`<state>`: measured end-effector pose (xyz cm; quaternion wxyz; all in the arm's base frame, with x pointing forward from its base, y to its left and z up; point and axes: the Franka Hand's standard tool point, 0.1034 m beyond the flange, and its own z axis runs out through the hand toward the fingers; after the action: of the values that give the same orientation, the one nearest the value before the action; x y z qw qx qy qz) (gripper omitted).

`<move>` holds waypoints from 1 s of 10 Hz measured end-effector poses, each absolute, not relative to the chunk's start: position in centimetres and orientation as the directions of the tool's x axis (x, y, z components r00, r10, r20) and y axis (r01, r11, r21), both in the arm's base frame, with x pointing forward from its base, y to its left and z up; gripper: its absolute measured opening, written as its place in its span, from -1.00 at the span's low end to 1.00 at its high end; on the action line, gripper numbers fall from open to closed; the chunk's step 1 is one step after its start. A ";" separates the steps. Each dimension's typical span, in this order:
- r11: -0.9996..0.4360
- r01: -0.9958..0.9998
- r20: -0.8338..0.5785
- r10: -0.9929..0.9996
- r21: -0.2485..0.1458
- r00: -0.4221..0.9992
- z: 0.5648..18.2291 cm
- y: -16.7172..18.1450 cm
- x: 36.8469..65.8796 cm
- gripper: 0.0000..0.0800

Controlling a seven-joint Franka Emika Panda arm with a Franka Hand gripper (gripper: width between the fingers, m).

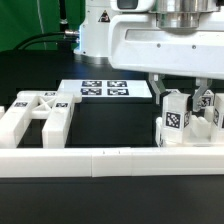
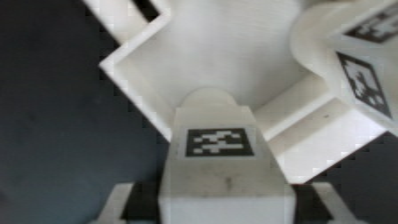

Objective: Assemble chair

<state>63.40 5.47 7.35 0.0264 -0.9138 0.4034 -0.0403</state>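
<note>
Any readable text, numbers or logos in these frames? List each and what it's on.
No words, numbers or brand names can be read in either view.
marker board: black-and-white square tags only, no text.
post: one square tag, a pattern, no characters.
chair piece beside it: part of a tag, blurred.

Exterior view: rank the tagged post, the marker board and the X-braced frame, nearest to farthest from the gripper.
1. Tagged post: held in the gripper, at the exterior view's right.
2. Marker board: flat on the table near the middle, to the exterior view's left of the gripper.
3. X-braced frame: far at the exterior view's left, behind the border wall.
</note>
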 end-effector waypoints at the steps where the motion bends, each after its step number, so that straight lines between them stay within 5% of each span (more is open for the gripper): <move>1: -0.595 -0.799 0.047 -0.803 -0.086 0.594 7.4 5.5 63.4 -0.29; 5: -0.359 -0.928 0.015 -0.933 -0.101 0.359 7.4 5.4 63.5 -0.29; 8: -0.394 -0.914 0.018 -0.919 -0.100 0.394 7.4 5.4 63.5 -0.29; 10: -0.498 -0.862 0.031 -0.867 -0.099 0.497 7.5 5.1 63.5 0.49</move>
<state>63.54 5.15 7.50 0.0352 -0.8645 0.5000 -0.0381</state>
